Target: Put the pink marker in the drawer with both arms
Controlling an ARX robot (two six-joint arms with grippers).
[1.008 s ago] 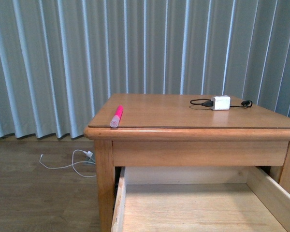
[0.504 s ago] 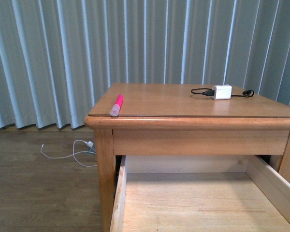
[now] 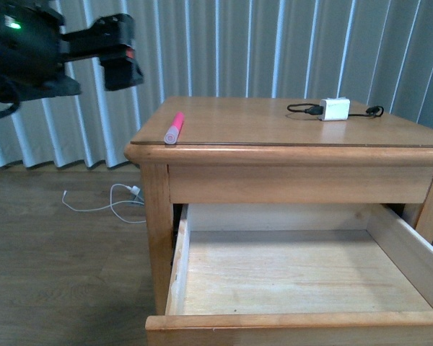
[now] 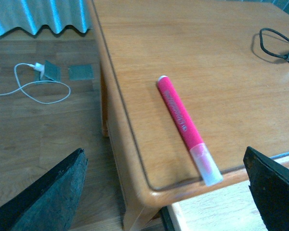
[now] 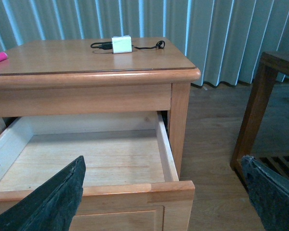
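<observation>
Currently the pink marker [image 3: 173, 128] lies on the nightstand top [image 3: 274, 126], near its front-left corner. Its pale cap end sits just beside the rounded front rim. The drawer [image 3: 296, 321] below stands pulled out, its pale inside bare.

The left gripper [image 3: 121, 63] hangs to the left of the nightstand, apparently higher than the top and well apart from the marker. In the left wrist view its fingers [image 4: 53, 197] sit at opposite edges of the picture, so the jaws stand wide. The right gripper [image 5: 163, 161] faces the drawer front, jaws likewise wide, holding nothing.

Hazards, as judged:

1. Roll-off. The marker is round and close to the rim. A finger that touches one side first can push it over the edge to the floor [image 3: 58, 252].
2. Misaligned grasp. The marker lies at a slant to the jaw line. Closing without turning the wrist risks a pinch at one end and a pivot out of the grip.
3. Drawer contact. A bump from the right gripper can push the drawer inward before release.
4. Early release. Opening over the drawer rim lets the marker bounce out.
</observation>
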